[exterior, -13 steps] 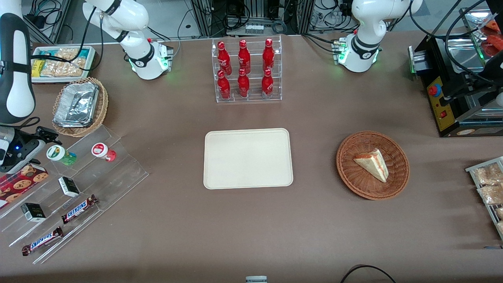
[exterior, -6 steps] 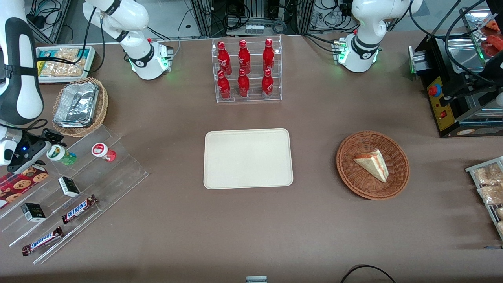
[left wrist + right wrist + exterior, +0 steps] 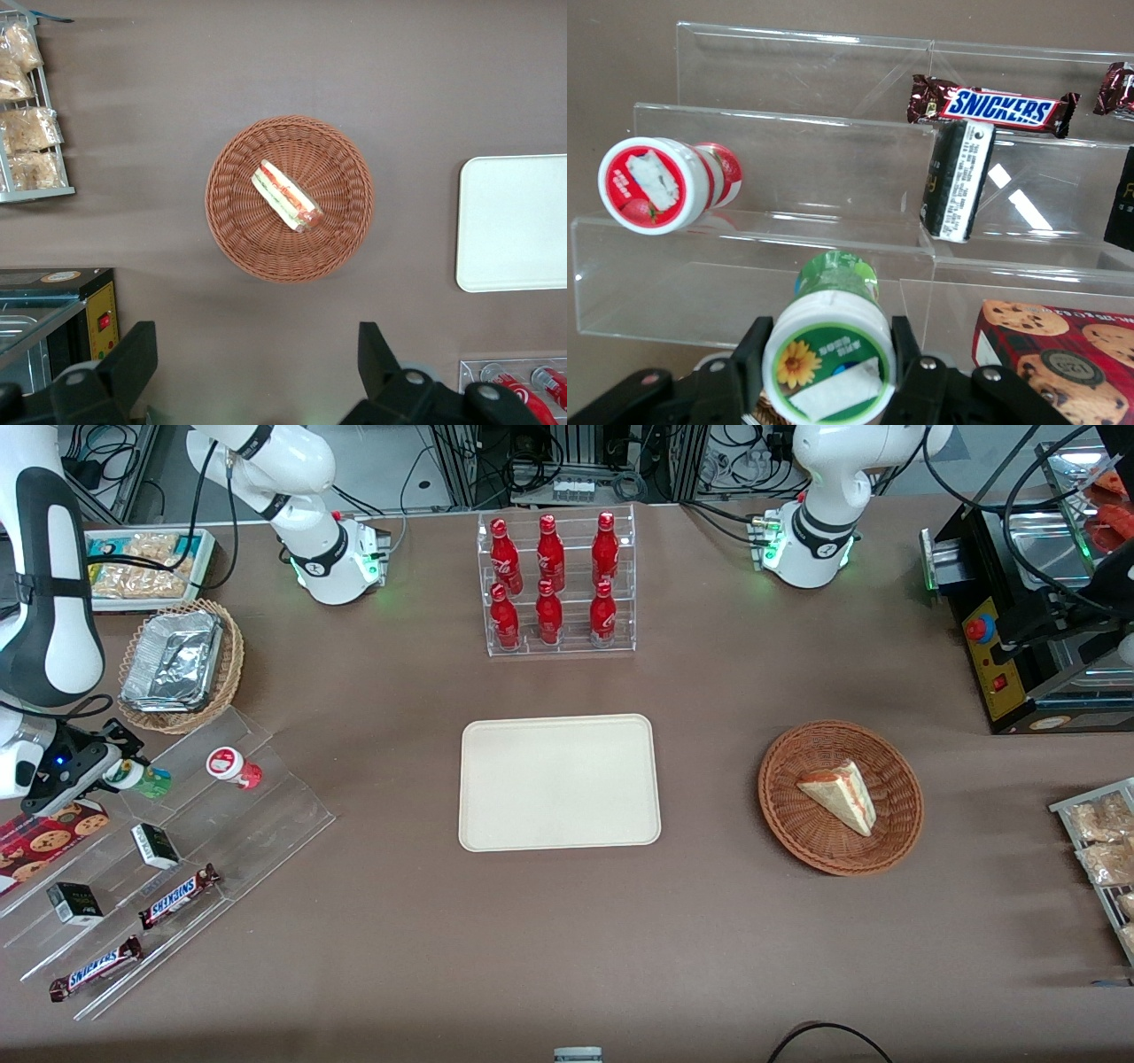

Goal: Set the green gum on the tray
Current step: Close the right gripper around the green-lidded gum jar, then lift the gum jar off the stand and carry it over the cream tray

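1. Green gum [image 3: 829, 361]: I see it lying on its side on the top step of the clear rack [image 3: 168, 850], white lid toward the wrist camera, yellow-green flower mark showing.
2. Gripper [image 3: 113, 766]: at the lid end of the gum, one black finger [image 3: 751, 354] on each side of the lid. The fingers look closed on it (no gap shows on either side).
3. Red gum [image 3: 660, 183]: next step down from the green one, apart from it.
4. Rack, lower steps: dark small boxes and two Snickers bars [image 3: 177, 895]; a cookie box [image 3: 44, 841] lies at the rack's edge.
5. Tray [image 3: 559, 781]: mid-table, well apart from the rack, toward the parked arm.
6. Foil basket [image 3: 182, 662]: farther from the front camera than the rack.
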Tool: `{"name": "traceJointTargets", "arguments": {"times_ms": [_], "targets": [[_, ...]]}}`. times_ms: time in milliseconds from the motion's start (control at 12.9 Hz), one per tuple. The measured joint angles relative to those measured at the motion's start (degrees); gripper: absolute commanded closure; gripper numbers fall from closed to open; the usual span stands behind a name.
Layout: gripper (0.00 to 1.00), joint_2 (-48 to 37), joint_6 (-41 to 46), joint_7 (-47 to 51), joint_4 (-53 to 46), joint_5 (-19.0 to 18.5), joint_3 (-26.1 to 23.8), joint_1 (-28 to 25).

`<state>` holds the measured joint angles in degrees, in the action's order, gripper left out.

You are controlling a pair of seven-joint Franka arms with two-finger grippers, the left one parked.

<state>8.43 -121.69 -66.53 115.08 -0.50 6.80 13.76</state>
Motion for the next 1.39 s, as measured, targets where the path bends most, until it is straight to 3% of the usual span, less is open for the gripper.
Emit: {"name": "traceJointTargets", "arguments": {"times_ms": [542,930,1394], "targets": [[1.00,-1.27,6.33,3.30,-5.35,0.14,-1.33,-2.72],[1.00,-1.24,9.28,15.62,-7.59,0.22,-1.60,-10.82],[1.00,0.73,9.30,37.74,-8.31,0.29,-1.85,-24.67]]}}
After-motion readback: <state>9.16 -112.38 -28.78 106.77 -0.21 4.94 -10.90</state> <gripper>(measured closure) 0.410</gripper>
